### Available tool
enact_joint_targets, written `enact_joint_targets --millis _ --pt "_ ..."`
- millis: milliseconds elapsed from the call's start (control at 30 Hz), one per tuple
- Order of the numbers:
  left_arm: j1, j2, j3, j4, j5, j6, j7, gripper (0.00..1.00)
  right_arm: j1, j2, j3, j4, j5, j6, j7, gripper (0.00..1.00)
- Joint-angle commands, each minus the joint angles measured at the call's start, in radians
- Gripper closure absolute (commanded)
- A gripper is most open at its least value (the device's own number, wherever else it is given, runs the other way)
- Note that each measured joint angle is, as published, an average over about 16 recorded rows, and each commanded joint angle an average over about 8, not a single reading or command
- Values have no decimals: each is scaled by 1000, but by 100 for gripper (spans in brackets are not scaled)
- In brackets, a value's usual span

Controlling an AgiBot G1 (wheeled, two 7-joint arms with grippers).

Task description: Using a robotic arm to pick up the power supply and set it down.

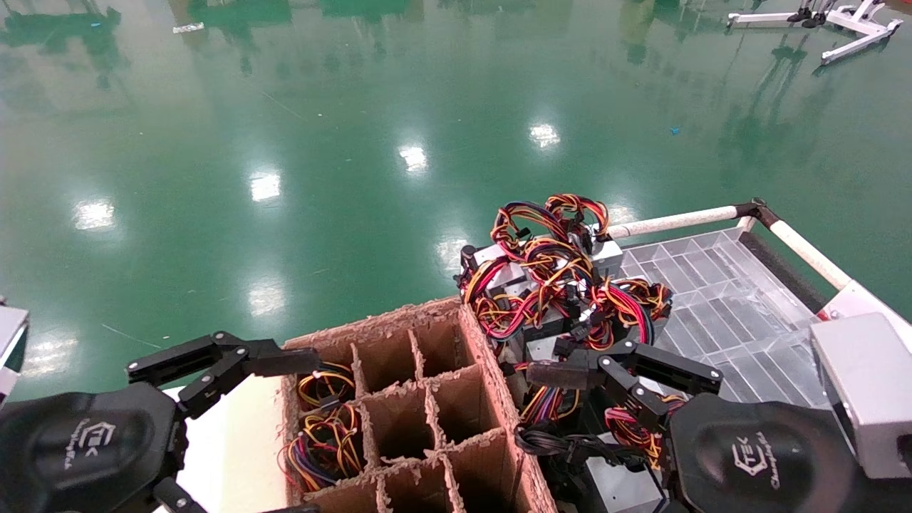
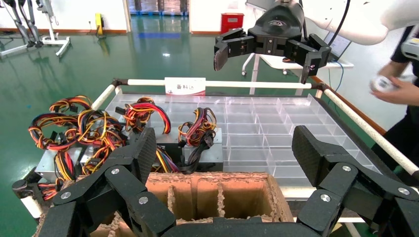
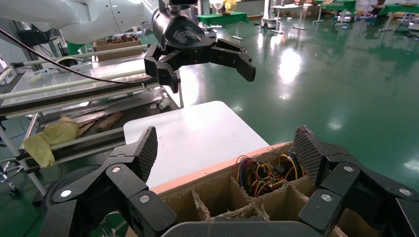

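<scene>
Underfoot, a glossy green floor reflecting ceiling lights. On the right, a cart with a clear partitioned tray framed by white rails; heaped along the tray's left edge, grey power supplies tangled in red, yellow, orange and purple wires, none held. Just beside that heap, touching or nearly so, a brown cardboard crate split by dividers into cells; wire bundles filling the cells along its left wall, the middle and right cells showing bare cardboard. Past the crate's left wall, a white tabletop. Over the crate's left edge, the left gripper, black with a white logo, fingers spread wide and pinching nothing; seen from the right wrist view hanging clear above the white tabletop. Over the gap between the crate's right wall and the heap, the right gripper, the same black build with a silver wrist box, fingers likewise spread and empty; from the left wrist view hanging above the tray's far rail. At the far right of the left wrist view, a person's hand holding a small white object.
</scene>
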Motion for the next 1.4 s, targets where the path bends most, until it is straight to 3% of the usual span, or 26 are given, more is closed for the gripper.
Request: enact_joint_targets --millis 33,100,367,1400 --pt "0 0 0 0 0 0 0 0 0 0 0 0 0 0 0 0" --pt "0 0 0 0 0 0 0 3 0 0 0 0 0 0 0 0" --pt "0 0 0 0 0 0 0 99 0 0 0 0 0 0 0 0" --pt "0 0 0 0 0 0 0 100 0 0 0 0 0 0 0 0"
